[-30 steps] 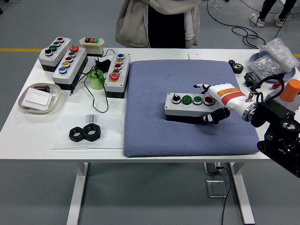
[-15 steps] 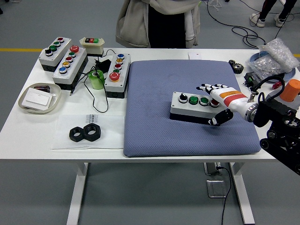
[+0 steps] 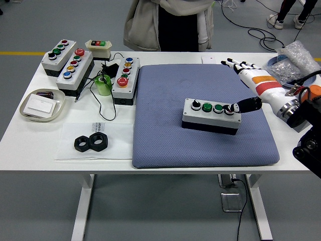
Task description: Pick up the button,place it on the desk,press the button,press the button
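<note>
Since a moment ago the right hand [image 3: 249, 83] has let go of the button box [image 3: 211, 116] and lifted up and back toward the desk's right side; the box itself has slid a little to the right across the pad and now lies free. That hand holds nothing: its four white fingers [image 3: 237, 64] are spread and point toward the far edge, while the black thumb [image 3: 242, 106] reaches down-left, its tip on or just above the rightmost, red button [image 3: 228, 109] at the box's right end. Whether the thumb presses the button cannot be told from this view.

On the blue-grey pad [image 3: 165, 135] the button box lies right of the middle, long side roughly parallel to the desk's near edge. Its top carries a row of four controls: a black knob at the left, then two green buttons, then the red one.

On the white desk [image 3: 30, 140] left of the pad stand three other button boxes [image 3: 75, 69] in a cluster, with a small green-and-red switch unit [image 3: 98, 46] behind them and a green tape roll [image 3: 103, 85] among black cables. Nearer the left edge a shallow tray [image 3: 42, 104] holds a white card, and two black hexagonal nuts [image 3: 91, 142] lie on a clear sheet near the front. At the far right are a clear plastic bag [image 3: 295, 60] and an orange object behind the robot's arm. A person [image 3: 170, 22] in a light jacket stands at the far side.
</note>
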Action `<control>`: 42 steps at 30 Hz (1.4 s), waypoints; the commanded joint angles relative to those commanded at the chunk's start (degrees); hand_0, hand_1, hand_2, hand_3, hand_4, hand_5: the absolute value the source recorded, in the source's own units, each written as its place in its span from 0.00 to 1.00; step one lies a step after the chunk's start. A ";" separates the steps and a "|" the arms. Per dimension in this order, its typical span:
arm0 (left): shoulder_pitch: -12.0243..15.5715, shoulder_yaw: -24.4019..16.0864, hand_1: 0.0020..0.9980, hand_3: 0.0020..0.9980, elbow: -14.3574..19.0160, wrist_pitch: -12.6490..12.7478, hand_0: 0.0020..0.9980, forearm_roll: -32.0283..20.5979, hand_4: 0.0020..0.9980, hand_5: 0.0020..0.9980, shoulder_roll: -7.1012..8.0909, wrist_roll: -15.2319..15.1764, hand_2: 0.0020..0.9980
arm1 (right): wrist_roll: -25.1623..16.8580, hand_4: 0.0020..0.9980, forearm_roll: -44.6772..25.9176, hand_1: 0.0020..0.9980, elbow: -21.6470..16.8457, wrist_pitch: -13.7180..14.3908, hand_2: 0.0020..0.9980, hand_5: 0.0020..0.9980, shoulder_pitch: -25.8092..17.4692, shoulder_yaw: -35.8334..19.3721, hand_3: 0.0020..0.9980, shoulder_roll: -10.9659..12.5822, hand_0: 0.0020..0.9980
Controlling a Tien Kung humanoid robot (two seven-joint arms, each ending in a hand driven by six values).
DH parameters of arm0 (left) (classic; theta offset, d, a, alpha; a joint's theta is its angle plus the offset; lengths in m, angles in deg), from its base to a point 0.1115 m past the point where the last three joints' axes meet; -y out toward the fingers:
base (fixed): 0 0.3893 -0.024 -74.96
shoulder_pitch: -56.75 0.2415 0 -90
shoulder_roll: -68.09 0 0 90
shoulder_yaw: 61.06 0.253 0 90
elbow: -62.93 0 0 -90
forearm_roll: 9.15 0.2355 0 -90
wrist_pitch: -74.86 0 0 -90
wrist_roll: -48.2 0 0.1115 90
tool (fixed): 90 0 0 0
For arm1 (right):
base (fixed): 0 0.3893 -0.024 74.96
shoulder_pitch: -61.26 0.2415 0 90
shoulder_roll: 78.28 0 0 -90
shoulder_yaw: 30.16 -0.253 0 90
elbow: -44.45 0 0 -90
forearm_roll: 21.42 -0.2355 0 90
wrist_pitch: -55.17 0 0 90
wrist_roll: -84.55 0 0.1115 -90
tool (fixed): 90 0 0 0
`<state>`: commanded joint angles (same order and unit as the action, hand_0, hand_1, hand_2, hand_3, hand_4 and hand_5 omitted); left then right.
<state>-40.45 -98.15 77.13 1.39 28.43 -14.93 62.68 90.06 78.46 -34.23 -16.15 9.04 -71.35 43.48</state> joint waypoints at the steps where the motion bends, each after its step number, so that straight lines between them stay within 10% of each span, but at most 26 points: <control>1: 0.02 -0.01 0.65 0.79 0.00 0.00 0.68 0.02 0.68 1.00 0.00 0.00 0.74 | 0.54 0.73 -0.12 0.54 -0.25 1.15 0.57 0.00 -0.27 -0.07 0.92 0.23 0.72; 4: 0.15 -0.14 0.65 0.79 0.00 -0.04 0.68 0.25 0.68 1.00 0.01 0.03 0.74 | 1.85 0.73 -1.71 0.54 -1.06 3.64 0.57 0.00 -1.76 -0.42 0.92 1.43 0.72; 5: 0.18 -0.14 0.65 0.79 0.00 -0.05 0.68 0.25 0.68 1.00 0.01 0.02 0.74 | 1.83 0.64 -2.04 0.10 -1.22 3.57 0.23 0.00 -2.06 -0.44 0.65 1.65 0.28; 11: 0.37 -0.39 0.65 0.78 0.00 -0.10 0.68 0.61 0.68 1.00 -0.02 0.11 0.74 | 1.24 0.55 -3.94 0.00 -1.60 -0.11 0.14 0.00 -3.21 0.92 0.64 2.51 0.17; 25: 0.36 -0.25 0.65 0.78 0.00 -0.11 0.68 0.46 0.68 1.00 -0.02 -0.01 0.74 | 2.60 0.54 -3.63 0.00 -0.32 -5.75 0.13 0.00 -2.32 4.89 0.67 1.76 0.16; 42: -0.02 -0.05 0.65 0.78 0.05 -0.08 0.68 0.14 0.69 1.00 -0.01 0.05 0.74 | 2.94 0.55 -4.28 0.00 4.75 -6.32 0.13 0.00 -0.52 7.29 0.69 -0.35 0.16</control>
<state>-40.47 -98.20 77.18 1.31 28.57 -14.94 62.73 93.00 74.18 -29.49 -22.47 8.53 -64.06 43.13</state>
